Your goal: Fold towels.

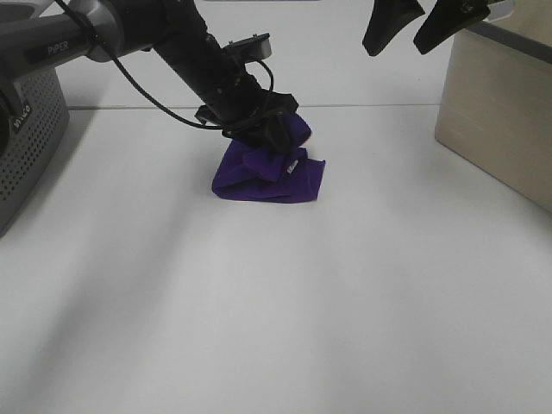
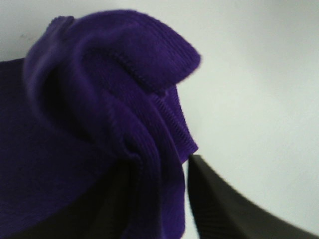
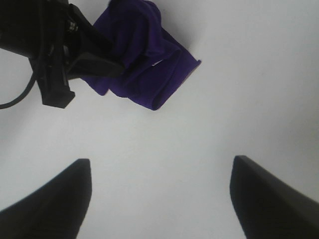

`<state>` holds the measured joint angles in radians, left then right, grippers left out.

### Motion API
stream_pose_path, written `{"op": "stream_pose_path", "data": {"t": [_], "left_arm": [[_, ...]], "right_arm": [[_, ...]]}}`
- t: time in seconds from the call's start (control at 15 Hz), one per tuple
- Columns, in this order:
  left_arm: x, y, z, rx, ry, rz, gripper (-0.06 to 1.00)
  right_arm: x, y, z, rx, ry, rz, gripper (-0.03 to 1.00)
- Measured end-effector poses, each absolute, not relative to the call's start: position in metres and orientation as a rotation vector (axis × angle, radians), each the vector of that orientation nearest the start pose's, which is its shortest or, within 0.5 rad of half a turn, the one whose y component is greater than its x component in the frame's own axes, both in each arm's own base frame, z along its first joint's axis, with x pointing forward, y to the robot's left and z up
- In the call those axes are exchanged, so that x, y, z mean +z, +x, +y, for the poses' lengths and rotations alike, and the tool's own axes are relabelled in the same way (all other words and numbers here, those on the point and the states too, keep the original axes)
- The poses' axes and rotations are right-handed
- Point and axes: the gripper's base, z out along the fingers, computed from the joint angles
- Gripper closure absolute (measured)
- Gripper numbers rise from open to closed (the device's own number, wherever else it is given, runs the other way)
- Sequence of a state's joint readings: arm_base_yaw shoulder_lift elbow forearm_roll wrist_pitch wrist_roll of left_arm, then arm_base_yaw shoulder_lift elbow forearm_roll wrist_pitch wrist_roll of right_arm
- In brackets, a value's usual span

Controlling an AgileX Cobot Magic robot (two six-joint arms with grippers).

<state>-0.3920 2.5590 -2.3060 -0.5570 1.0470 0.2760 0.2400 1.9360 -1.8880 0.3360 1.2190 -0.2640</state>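
The deep purple towel (image 1: 267,177) lies crumpled in a loose heap on the white table, slightly left of centre at the back, its small white tag (image 1: 291,168) on the right side. My left gripper (image 1: 276,129) sits down on the heap's top. In the left wrist view a raised fold of the towel (image 2: 99,99) stands between the parted fingers (image 2: 224,209), with a broad stretch of table showing beside one finger. My right gripper (image 1: 418,26) hangs open high at the back right, empty. The right wrist view shows the towel (image 3: 144,64) far beyond the right gripper (image 3: 159,199).
A grey perforated box (image 1: 34,138) stands at the left edge. A beige wooden box (image 1: 500,112) stands at the right. The left arm's black cable loops above the table behind the towel.
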Motion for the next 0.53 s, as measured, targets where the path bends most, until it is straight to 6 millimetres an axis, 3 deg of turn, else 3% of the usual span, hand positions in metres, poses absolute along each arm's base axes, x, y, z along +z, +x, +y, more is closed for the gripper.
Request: {"op": "stream_pose_path", "data": {"t": [0.07, 0.13, 0.2, 0.4, 0.53], "left_arm": [[0.156, 0.484, -0.252, -0.833, 0.602, 2.624, 0.37], [0.161, 0.483, -0.258, -0.938, 0.553, 2.592, 0.25], [0.165, 0.482, -0.264, -1.033, 0.543, 2.555, 0.2], [0.179, 0.48, -0.268, -1.173, 0.546, 2.467, 0.2], [0.189, 0.484, -0.256, -1.182, 0.544, 2.456, 0.2]], "right_arm": [[0.329, 0.401, 0.127, 0.456, -0.606, 2.637, 0.21], [0.333, 0.398, 0.127, 0.455, -0.604, 2.627, 0.21], [0.34, 0.395, 0.126, 0.454, -0.604, 2.611, 0.21], [0.355, 0.387, 0.124, 0.45, -0.605, 2.574, 0.21], [0.361, 0.384, 0.123, 0.449, -0.604, 2.559, 0.21]]}}
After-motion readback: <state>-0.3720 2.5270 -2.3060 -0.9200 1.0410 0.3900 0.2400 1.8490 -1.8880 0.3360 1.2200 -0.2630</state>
